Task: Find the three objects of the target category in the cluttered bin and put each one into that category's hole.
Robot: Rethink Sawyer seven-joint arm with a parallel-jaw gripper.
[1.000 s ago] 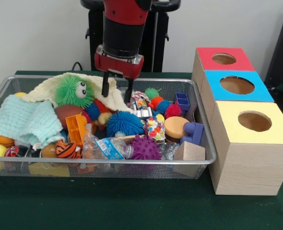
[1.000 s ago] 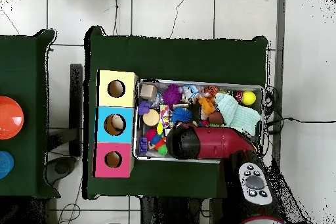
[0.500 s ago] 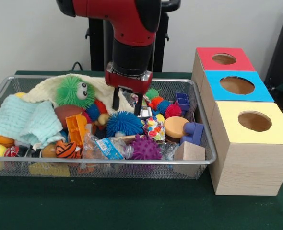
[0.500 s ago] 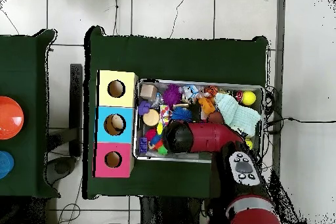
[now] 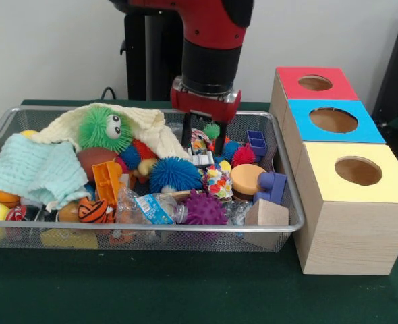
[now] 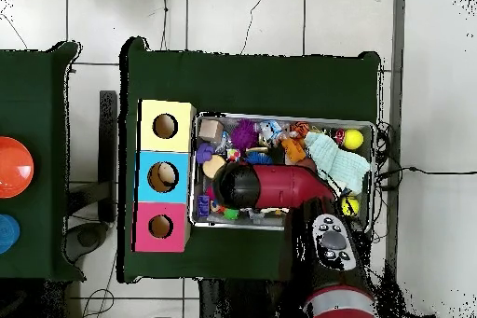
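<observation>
Toys fill the wire bin [image 5: 290, 226], and I do not know yet which kind I must find. My claw [image 5: 204, 137] hangs spread apart with nothing in it, low over the far part of the bin near the boxes. A small green spiky ball [image 5: 213, 129] sits behind my fingers, with a red spiky ball [image 5: 243, 156] close by. I think I should go straight down, close only on one toy, and keep clear of the blue block [image 5: 256, 142]. The holes wait in the red box [image 5: 314, 82], blue box [image 5: 334, 119] and yellow box [image 5: 358, 171].
</observation>
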